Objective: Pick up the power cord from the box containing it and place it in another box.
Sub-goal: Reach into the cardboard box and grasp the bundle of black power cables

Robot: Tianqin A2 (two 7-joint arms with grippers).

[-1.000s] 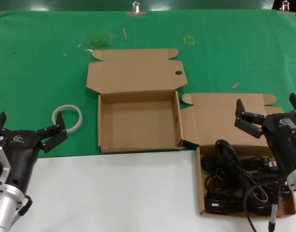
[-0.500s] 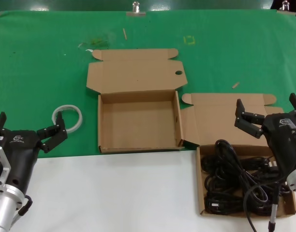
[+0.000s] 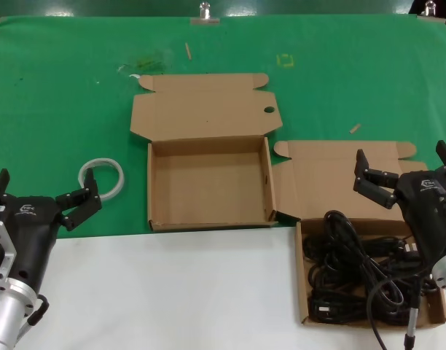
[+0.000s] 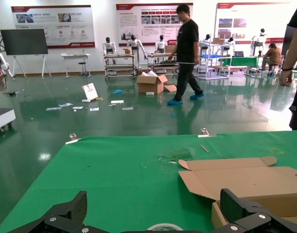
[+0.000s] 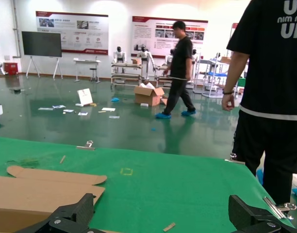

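Right claw [image 3: 407, 173] hovers spread over the right box [image 3: 302, 277], hiding part of its cord [image 3: 354, 270] tangle. Left claw [image 3: 42, 193], also spread, idles beside two boxes; the left box [image 3: 208, 222] is bare.

Looks like a robotics lab / demo hall: glossy green floor [image 4: 114, 121], wall posters [image 4: 51, 22] w/ tech graphics, humanoid robots [image 4: 134, 48] lined up on racks at the back. People walk around in shoe covers, e.g. man in black [image 5: 177, 68]; work happens on a green-covered table [image 3: 63, 95].
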